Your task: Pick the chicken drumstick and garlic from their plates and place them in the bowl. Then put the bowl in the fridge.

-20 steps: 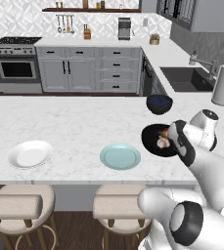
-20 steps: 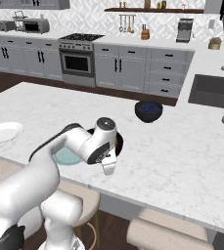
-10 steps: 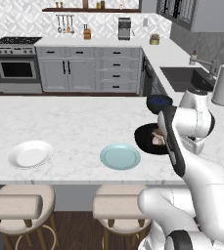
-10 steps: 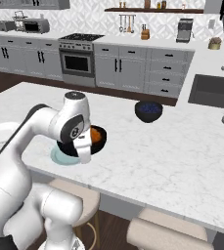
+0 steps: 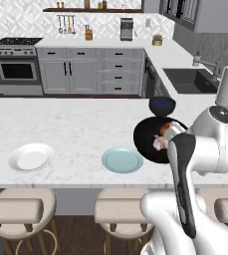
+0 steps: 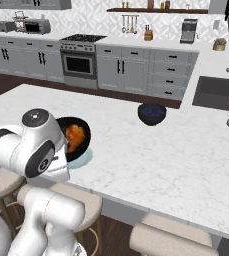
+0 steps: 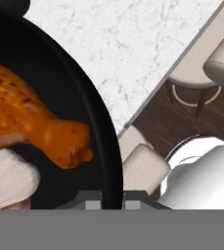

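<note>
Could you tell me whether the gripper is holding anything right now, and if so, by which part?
It appears to hold the black bowl by its rim, which runs down between the fingertips; the grip itself sits at the hand view's bottom edge, so contact isn't certain.

1. No text, label, brand, number or sign can be read in any view.
2. The oven [image 5: 17, 72], the coffee maker [image 5: 127, 29] and the bottles on the wall shelf [image 5: 93, 9] are too small and blurred to show lettering.

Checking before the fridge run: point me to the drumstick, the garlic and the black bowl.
chicken drumstick [image 7: 30, 122], hand view, on its meaty middle.
garlic [image 7: 6, 178], hand view, on the pale bulb's top.
black bowl [image 5: 146, 133], left base view, on its bare inner floor.
</note>
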